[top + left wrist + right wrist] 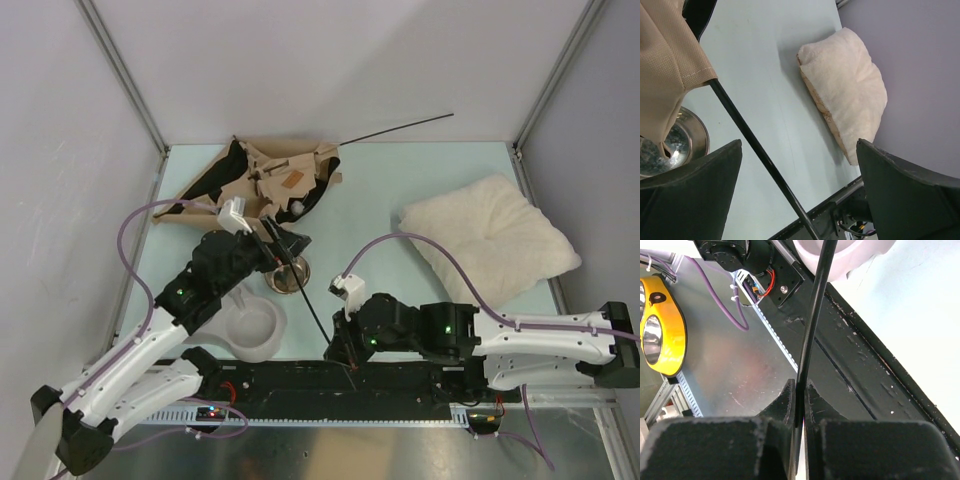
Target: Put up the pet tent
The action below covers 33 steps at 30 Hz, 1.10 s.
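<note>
The right fingers (pixel 782 405), nearest the lens at the near edge of the surface, are closed on the lower end of a thin black pole (pixel 815 315), which is pinched between them. From there the pole runs toward the far-left corner, where it disappears under a corner of the tan fabric pet tent with black lining (pixel 275 178). The left fingers (pixel 695 192) are spread wide on either side of the same pole, close to that fabric corner, and nothing is gripped by them.

The tent lies collapsed and crumpled in the far-left corner of the pale green surface (pixel 400 190), with its small brown label patch (pixel 293 182) facing up; no standing shape is formed. A second thin black pole (pixel 400 128) projects from the fabric past the far edge.

The task is judged to be partly done. The poles appear to be threaded, but the frame is not yet flexed or seated and the tent is not raised. The cream fluffy pillow (pixel 490 240) at the right edge and the separate steel and white bowls (pixel 255 325) beside the left arm are not involved.
</note>
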Available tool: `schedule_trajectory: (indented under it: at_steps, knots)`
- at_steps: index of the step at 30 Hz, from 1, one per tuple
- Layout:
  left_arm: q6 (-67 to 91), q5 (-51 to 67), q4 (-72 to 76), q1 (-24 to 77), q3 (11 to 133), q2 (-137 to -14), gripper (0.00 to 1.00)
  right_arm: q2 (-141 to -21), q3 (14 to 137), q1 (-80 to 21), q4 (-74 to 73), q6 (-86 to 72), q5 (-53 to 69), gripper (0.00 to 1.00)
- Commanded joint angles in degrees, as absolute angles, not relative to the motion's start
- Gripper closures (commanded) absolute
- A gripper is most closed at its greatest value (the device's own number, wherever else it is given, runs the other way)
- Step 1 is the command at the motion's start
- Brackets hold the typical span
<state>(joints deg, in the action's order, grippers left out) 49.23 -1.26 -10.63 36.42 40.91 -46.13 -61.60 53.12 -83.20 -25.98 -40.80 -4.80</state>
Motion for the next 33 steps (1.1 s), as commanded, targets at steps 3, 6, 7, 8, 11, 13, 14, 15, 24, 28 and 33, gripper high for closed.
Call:
schedule_trajectory:
  at_steps: [3, 6, 7, 8, 11, 13, 14, 15, 24, 28, 33]
  knots:
    - [43.2, -2.4, -11.1, 36.4, 41.1, -43.2, 0.0, -58.7, 56.2, -83.3, -23.9, -41.9, -9.5, 1.0]
    - [42.1, -1.2, -12.0, 36.5, 40.9, -42.0, 0.0, -57.8, 56.2, -83.3, -23.2, -42.5, -11.6, 1.0]
    - [41.4, -0.8, -12.1, 36.4, 40.9, -41.6, 0.0, -57.4, 56.2, -83.3, -22.8, -42.7, -12.3, 1.0]
    - [40.8, 0.4, -12.1, 36.4, 40.9, -40.9, 0.0, -57.1, 56.2, -83.2, -22.5, -42.9, -13.0, 1.0]
    - [38.5, 2.3, -12.5, 36.4, 40.6, -38.3, 0.0, -55.9, 56.2, -83.1, -21.5, -43.7, -15.2, 1.0]
    - [37.4, -0.1, -13.4, 36.4, 39.9, -35.3, 0.0, -54.8, 56.2, -82.9, -20.7, -44.5, -17.1, 1.0]
    - [37.2, -1.9, -13.7, 36.4, 39.0, -34.0, 0.0, -54.4, 56.2, -82.9, -20.1, -44.9, -17.9, 1.0]
    - [37.1, -4.2, -13.8, 36.4, 38.1, -31.8, 0.0, -53.9, 56.2, -82.8, -19.6, -45.1, -18.4, 1.0]
    - [34.6, -15.5, -14.7, 36.3, 31.4, -20.4, 0.0, -52.6, 56.2, -81.0, -14.3, -49.1, -18.3, 1.0]
    - [32.9, -13.9, -14.3, 36.3, 29.1, -22.7, 0.0, -52.8, 56.2, -80.3, -13.1, -52.3, -17.8, 1.0]
    - [30.7, -9.9, -4.5, 36.4, 25.4, -29.9, 0.06, -53.0, 57.1, -78.3, -12.6, -54.9, -16.0, 1.0]
